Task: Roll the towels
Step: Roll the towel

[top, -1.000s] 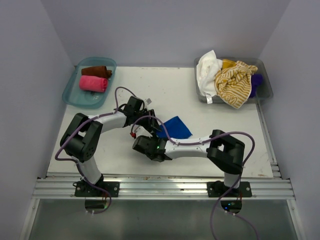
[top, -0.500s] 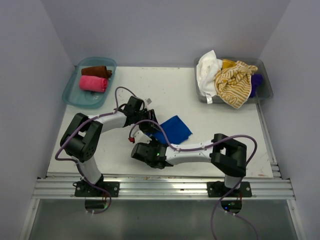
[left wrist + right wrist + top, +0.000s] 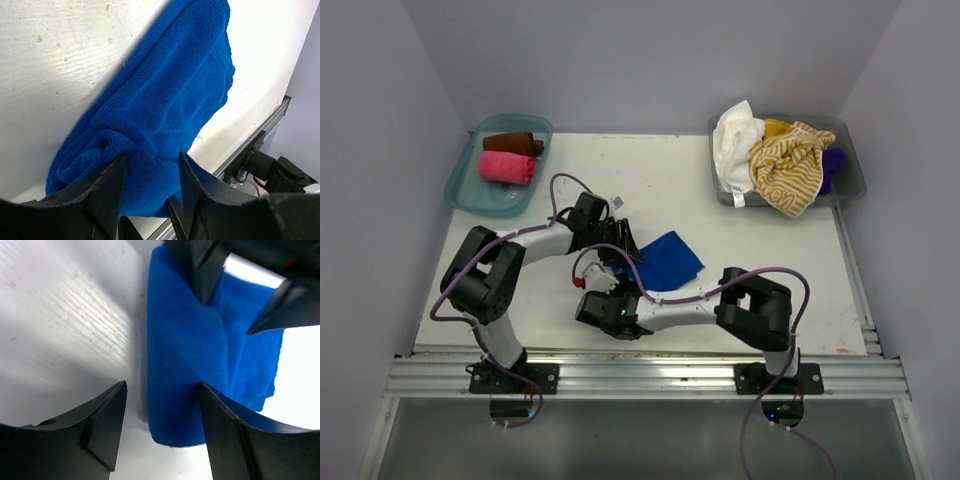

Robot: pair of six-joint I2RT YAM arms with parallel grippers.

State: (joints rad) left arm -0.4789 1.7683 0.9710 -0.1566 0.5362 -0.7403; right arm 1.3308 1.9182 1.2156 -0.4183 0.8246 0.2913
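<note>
Top external view: the blue towel [image 3: 667, 259] lies mid-table [image 3: 760, 300], bare white board stretching behind it toward both trays. Left gripper [image 3: 150, 175] pinches the towel's rolled, nubby terry end; right gripper [image 3: 162, 407] stands open, one finger on the near edge, the other on bare board. Pink roll [image 3: 506, 166] and brown roll [image 3: 512, 143] fill the teal tray [image 3: 470, 192]; loose towels [image 3: 785, 160] heap the grey tray [image 3: 850, 185]. No writing reads

Fuzzy terry-cloth blue towel [image 3: 165, 110]

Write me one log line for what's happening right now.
stage: rolling blue towel | left gripper: pinching its rolled end | right gripper: open beside towel | done: pink roll, brown roll in tray
</note>
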